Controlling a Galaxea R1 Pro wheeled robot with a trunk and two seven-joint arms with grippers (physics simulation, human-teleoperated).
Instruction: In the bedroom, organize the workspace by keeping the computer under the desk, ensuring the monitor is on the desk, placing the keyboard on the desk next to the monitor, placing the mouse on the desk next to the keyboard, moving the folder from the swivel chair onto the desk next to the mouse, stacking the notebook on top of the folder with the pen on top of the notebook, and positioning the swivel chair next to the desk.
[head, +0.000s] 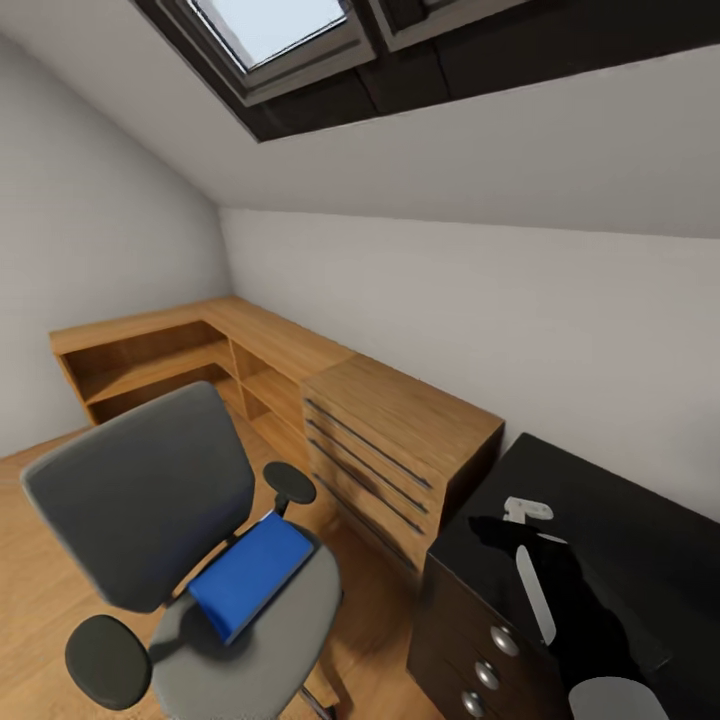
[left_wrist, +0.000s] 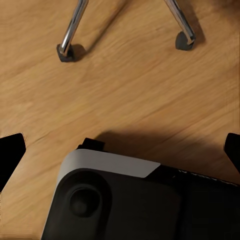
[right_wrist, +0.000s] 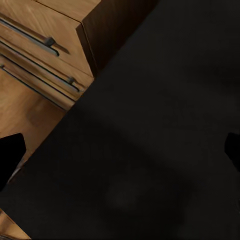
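The grey swivel chair (head: 140, 500) with black armrests stands on the wood floor at the lower left of the head view. On its seat lies the bright blue folder (head: 250, 575). To the chair's right is the black desk (head: 620, 540), whose drawers carry round silver knobs (head: 505, 640). My right arm (head: 540, 585) reaches over the desk's near end. In the right wrist view my right gripper (right_wrist: 120, 150) is open above the bare black desk top (right_wrist: 165, 125). My left gripper (left_wrist: 120, 150) is open and empty, hanging above the floor near the chair's chrome legs (left_wrist: 72, 30).
A light wooden drawer unit (head: 400, 440) stands between chair and desk, its corner close to the desk (right_wrist: 40, 40). Low wooden shelving (head: 160, 360) runs along the far walls under a sloped ceiling with a skylight (head: 280, 30). My own base (left_wrist: 115, 200) shows below the left gripper.
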